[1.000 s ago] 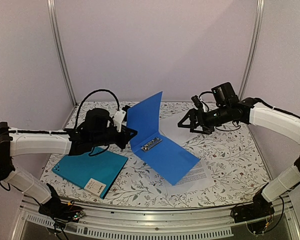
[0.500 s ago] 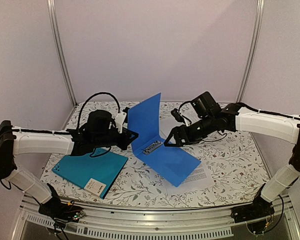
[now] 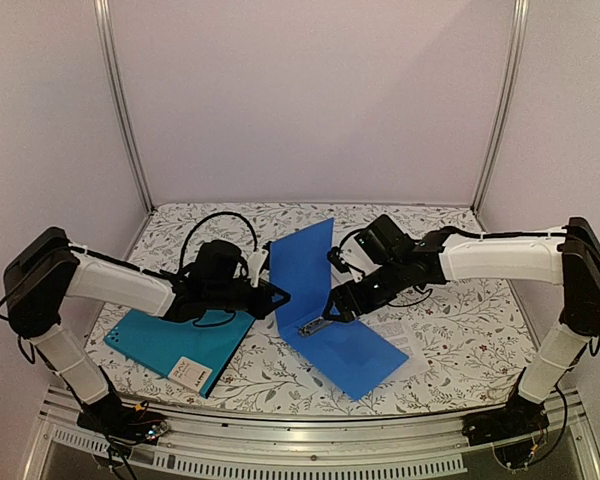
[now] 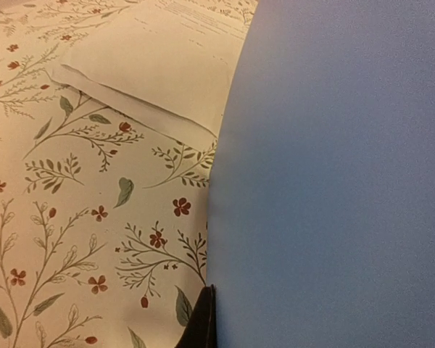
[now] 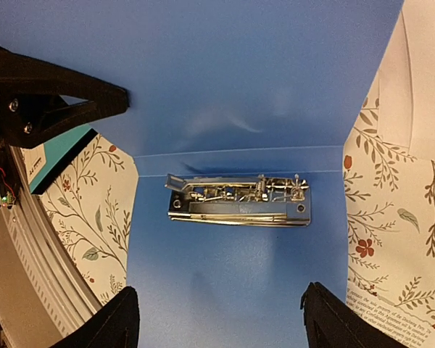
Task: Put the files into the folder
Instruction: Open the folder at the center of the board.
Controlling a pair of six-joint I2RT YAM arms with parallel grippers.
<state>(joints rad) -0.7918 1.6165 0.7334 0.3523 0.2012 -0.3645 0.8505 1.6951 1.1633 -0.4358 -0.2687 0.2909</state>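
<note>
Pinching the raised cover of the blue folder (image 3: 302, 262), my left gripper (image 3: 271, 297) sits just left of centre in the overhead view. Its jaws are closed on the cover's edge, so that half stands upright while the other half lies flat toward the lower right. In my left wrist view the cover fills the right side of the frame as a blank blue wall, with one dark finger (image 4: 201, 326) touching its bottom edge. My right gripper (image 3: 326, 317) hangs at the centre of the overhead view, low over the fold of the blue folder, jaws wide apart and holding nothing. In the right wrist view its two fingertips (image 5: 119, 322) sit at the bottom corners, and the metal clip (image 5: 239, 199) lies between and above them, on the flat half just below the crease. The files (image 3: 405, 335) lie flat on the floral table (image 3: 460, 300) to the right of centre, partly tucked under the flat blue half. Their white edge shows at the upper left of my left wrist view and along the right edge of my right wrist view. I cannot tell how many sheets there are. The teal folder (image 3: 170, 340) lies closed at the lower left, just beside my left gripper, with its white label (image 3: 192, 372) at the corner nearest the bottom of the frame.
</note>
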